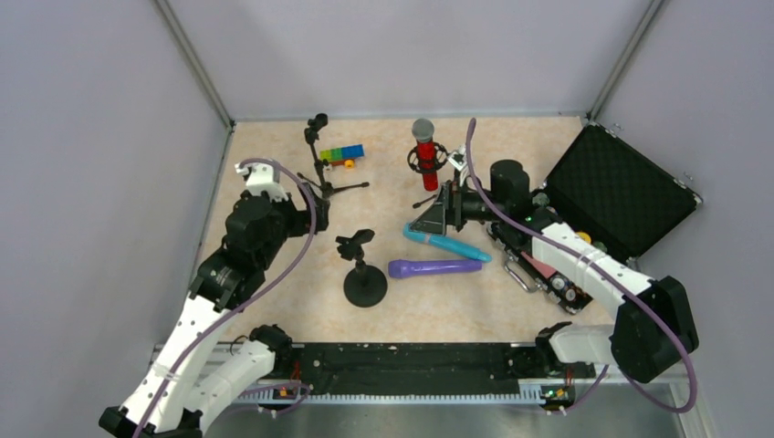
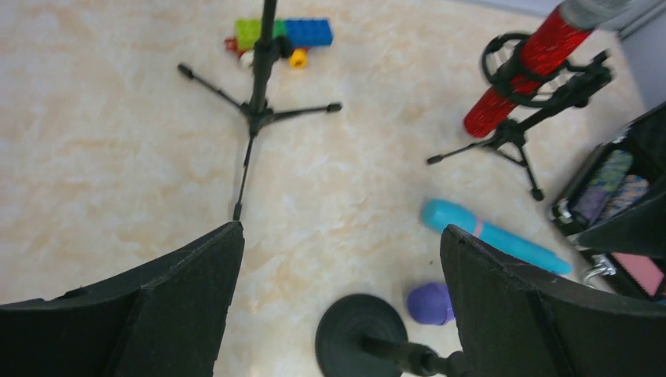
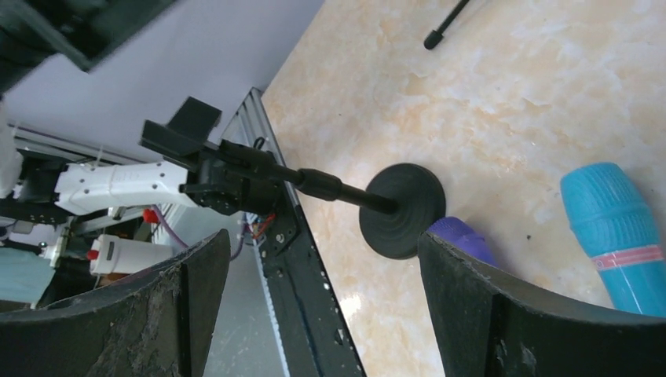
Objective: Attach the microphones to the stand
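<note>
Already the red mic (image 1: 426,153) stands in the clip of the far tripod (image 1: 429,187), so one of three is done, I think. The blue mic (image 1: 449,245) and the purple mic (image 1: 436,267) both lie flat on the table (image 1: 392,182), near each other, just to the right of the round stand (image 1: 365,285). Its clip is empty, and so is the clip of the second tripod (image 1: 319,164) at the far left, beside some bricks (image 1: 342,154). The right gripper (image 1: 422,222) hangs high above the table, pointing nearly sideways toward the round stand, with its fingers spread and nothing between them; in the right wrist view the blue mic shows off to the side of one finger, not in the gap. The left gripper (image 2: 342,232) is spread wide too, holds nothing, and looks across the table at both tripods. The open case (image 1: 630,187) lies behind the right arm. The step in hand seems to be the right gripper's reach for the round stand. The next move calls for bringing the right gripper to the top of the round stand and closing on it. A light stand may tip when pressed, so the left gripper could steady it.
</note>
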Action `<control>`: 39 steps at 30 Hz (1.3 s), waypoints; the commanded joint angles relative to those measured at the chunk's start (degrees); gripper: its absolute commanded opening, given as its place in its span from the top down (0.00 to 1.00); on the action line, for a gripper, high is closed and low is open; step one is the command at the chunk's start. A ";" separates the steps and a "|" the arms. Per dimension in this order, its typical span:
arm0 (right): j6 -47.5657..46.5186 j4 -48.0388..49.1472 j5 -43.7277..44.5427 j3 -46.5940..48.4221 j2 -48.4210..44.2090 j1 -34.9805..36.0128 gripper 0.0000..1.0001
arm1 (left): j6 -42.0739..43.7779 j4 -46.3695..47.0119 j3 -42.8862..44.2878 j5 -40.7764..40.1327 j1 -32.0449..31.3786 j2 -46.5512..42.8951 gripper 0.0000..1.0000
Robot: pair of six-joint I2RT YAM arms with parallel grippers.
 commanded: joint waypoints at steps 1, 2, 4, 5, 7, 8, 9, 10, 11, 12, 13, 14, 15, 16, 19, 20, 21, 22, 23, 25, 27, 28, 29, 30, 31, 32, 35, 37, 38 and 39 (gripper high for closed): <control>3.25 5.41 -2.38 4.00 0.54 1.26 0.13 | -4.13 -7.59 -2.49 -5.47 0.00 0.50 0.01; 4.13 6.24 -2.79 4.23 0.75 1.40 0.13 | -4.39 -8.68 -2.61 -5.79 0.07 1.12 0.01; 5.66 7.37 -3.59 5.07 1.48 1.92 0.13 | -4.17 -10.08 -2.58 -6.03 0.03 2.47 0.01; 6.30 7.50 -4.03 5.66 1.98 2.08 0.12 | -3.75 -10.66 -2.39 -5.84 0.05 3.24 0.01; 7.83 8.12 -4.57 6.64 3.20 2.76 0.13 | -2.35 -10.88 -1.88 -5.06 -0.01 4.72 0.01; 8.59 8.33 -4.95 7.11 3.86 3.06 0.13 | -1.68 -10.80 -1.57 -4.76 0.03 5.36 0.01; 9.23 8.24 -5.26 7.72 4.44 3.45 0.12 | -1.17 -10.71 -1.15 -4.58 0.01 6.07 0.01; 9.74 7.89 -5.43 8.47 5.20 3.89 0.12 | -0.64 -10.70 -0.72 -4.49 -0.02 6.66 0.01; 10.15 7.05 -5.67 9.30 5.89 4.35 0.12 | -0.06 -10.58 -0.22 -4.48 0.01 7.16 0.01; 10.34 6.23 -5.84 10.22 6.65 4.91 0.12 | 0.56 -10.34 -0.01 -4.34 -0.05 7.54 0.01; 10.58 5.52 -6.08 11.19 7.34 5.42 0.13 | 1.26 -10.20 0.11 -4.33 -0.01 7.88 0.01; 10.80 4.66 -6.23 12.07 8.02 5.99 0.13 | 1.92 -9.89 0.22 -4.42 -0.05 8.16 0.02; 11.09 3.84 -6.25 12.93 8.75 6.70 0.12 | 2.57 -9.76 0.30 -4.60 -0.03 8.50 0.02; 11.49 3.25 -6.52 13.96 9.45 7.16 0.12 | 3.37 -9.73 0.38 -4.62 -0.02 8.74 0.02; 13.02 1.40 -8.00 16.32 11.82 8.32 0.12 | 5.48 -9.99 0.58 -5.78 -0.01 9.13 0.03; 13.87 1.59 -8.88 16.70 12.35 8.55 0.12 | 6.35 -9.95 0.58 -6.02 -0.03 9.07 0.03; 14.76 2.29 -9.42 16.79 12.70 8.86 0.12 | 7.44 -9.81 0.40 -6.15 -0.03 8.98 0.03; 15.58 3.08 -9.82 16.92 12.91 9.18 0.12 | 8.57 -9.72 0.14 -6.50 -0.01 8.83 0.03; 16.32 3.51 -10.15 17.16 13.30 9.51 0.12 | 9.68 -9.54 -0.12 -7.01 -0.07 8.69 0.03; 16.94 3.15 -10.89 18.32 14.27 10.18 0.12 | 12.06 -9.27 -0.49 -7.98 0.01 8.53 0.03; 16.77 1.87 -11.52 19.77 15.40 11.25 0.13 | 15.24 -8.81 -0.92 -8.37 -0.08 8.45 0.03; 16.63 1.25 -11.55 20.29 15.70 11.74 0.13 | 16.11 -8.42 -1.25 -8.41 -0.08 8.41 0.03; 16.56 0.62 -11.60 20.66 16.32 12.17 0.13 | 17.86 -7.89 -1.66 -8.28 -0.02 8.44 0.03; 16.52 0.28 -11.60 21.11 16.83 12.59 0.13 | 18.86 -7.23 -2.18 -8.28 -0.05 8.39 0.03; 16.50 -0.07 -11.55 21.46 17.35 12.90 0.13 | 19.71 -6.61 -2.84 -8.25 -0.01 8.33 0.03; 16.62 -0.27 -11.56 21.68 17.72 13.23 0.14 | 20.43 -5.74 -3.37 -8.23 -0.03 8.33 0.02; 16.98 -0.86 -11.85 22.91 18.95 14.03 0.16 | 21.31 -4.18 -5.02 -8.80 -0.03 8.05 0.02; 16.95 -1.31 -11.90 23.84 19.42 14.55 0.17 | 21.24 -3.50 -6.10 -9.86 -0.03 7.83 0.02; 16.90 -1.64 -11.95 24.32 19.65 14.80 0.18 | 21.31 -3.17 -6.64 -10.35 -0.06 7.62 0.02; 16.94 -2.12 -11.93 24.84 19.92 15.08 0.18 | 21.46 -2.88 -7.13 -10.60 0.00 7.29 0.02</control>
